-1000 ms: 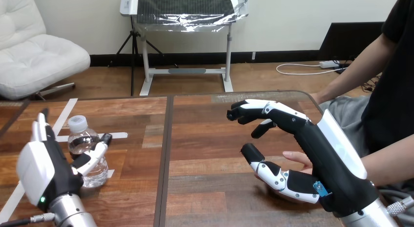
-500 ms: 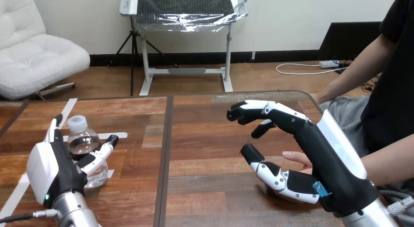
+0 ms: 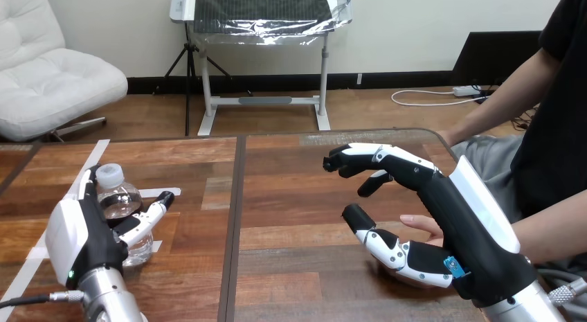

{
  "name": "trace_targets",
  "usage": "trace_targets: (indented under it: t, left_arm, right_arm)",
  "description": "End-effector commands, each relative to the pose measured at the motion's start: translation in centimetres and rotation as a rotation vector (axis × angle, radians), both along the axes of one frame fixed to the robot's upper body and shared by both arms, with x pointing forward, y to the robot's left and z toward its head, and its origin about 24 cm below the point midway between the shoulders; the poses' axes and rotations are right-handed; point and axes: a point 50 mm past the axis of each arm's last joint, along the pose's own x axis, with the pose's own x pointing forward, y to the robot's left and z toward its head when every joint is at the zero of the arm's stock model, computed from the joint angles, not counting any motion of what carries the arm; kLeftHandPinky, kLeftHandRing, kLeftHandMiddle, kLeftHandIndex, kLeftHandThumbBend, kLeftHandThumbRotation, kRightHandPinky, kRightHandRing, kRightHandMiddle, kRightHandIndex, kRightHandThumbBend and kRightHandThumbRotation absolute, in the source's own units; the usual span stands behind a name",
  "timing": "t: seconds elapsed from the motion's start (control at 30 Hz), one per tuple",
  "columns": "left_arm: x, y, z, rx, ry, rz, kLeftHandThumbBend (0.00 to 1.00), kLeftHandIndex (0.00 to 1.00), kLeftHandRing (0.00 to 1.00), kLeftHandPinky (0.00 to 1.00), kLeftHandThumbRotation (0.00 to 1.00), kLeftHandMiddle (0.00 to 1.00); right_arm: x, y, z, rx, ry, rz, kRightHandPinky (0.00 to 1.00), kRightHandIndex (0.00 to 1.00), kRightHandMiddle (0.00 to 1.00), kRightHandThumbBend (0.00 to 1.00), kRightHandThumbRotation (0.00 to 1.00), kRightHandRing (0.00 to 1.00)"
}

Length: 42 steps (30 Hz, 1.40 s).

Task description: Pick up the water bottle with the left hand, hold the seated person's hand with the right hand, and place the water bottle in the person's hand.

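Left hand point(image 3: 82, 237) spread open, right hand point(image 3: 471, 240) loosely cupped.

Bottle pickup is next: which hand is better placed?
Left. The left hand is open at the bottle, thumb on one side and fingers on the other, not yet closed on it. The right hand is far off, over the person's hand.

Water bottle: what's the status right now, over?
Left robot hand open, thumb and fingers either side of water bottle, upright on table. Right robot hand open over person's hand. Nothing in the way.
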Motion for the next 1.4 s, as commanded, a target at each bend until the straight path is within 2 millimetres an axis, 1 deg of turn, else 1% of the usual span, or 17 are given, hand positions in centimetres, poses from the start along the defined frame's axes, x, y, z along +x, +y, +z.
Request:
trace_targets:
  t: [0.0,0.13,0.37,1.0,1.23,1.37]
  left_arm:
    - [2.4,-0.1,2.6,0.038,-0.065,-0.029,0.92,0.88,0.85,0.75,0.44,0.88]
    - [2.5,-0.2,2.5,0.034,-0.053,-0.032,0.93,0.88,0.84,0.75,0.46,0.88]
    - [2.8,-0.4,2.3,0.038,-0.034,-0.03,0.91,0.88,0.83,0.74,0.45,0.87]
    - [3.1,-0.5,1.7,0.056,0.025,-0.03,0.89,0.89,0.86,0.76,0.48,0.9]
    - [3.1,-0.3,1.3,0.08,0.04,-0.022,0.88,0.88,0.84,0.75,0.45,0.88]
    - [3.1,-0.2,1.1,0.075,0.035,-0.019,0.85,0.87,0.82,0.74,0.37,0.86]
  right_arm:
    - [0.6,-0.1,1.7,-0.011,-0.077,0.008,0.56,0.7,0.78,0.33,0.0,0.71]
    - [0.7,-0.1,1.7,-0.02,-0.076,0.007,0.56,0.7,0.78,0.33,0.0,0.71]
    - [0.7,-0.2,1.8,-0.029,-0.078,0.009,0.56,0.7,0.78,0.33,0.0,0.71]
    - [0.7,-0.2,2.0,-0.027,-0.073,0.01,0.56,0.7,0.78,0.34,0.0,0.71]
    - [0.6,-0.2,2.0,-0.034,-0.074,0.007,0.56,0.69,0.78,0.34,0.0,0.71]
    - [0.6,-0.3,2.1,-0.037,-0.072,0.008,0.56,0.69,0.77,0.34,0.0,0.7]
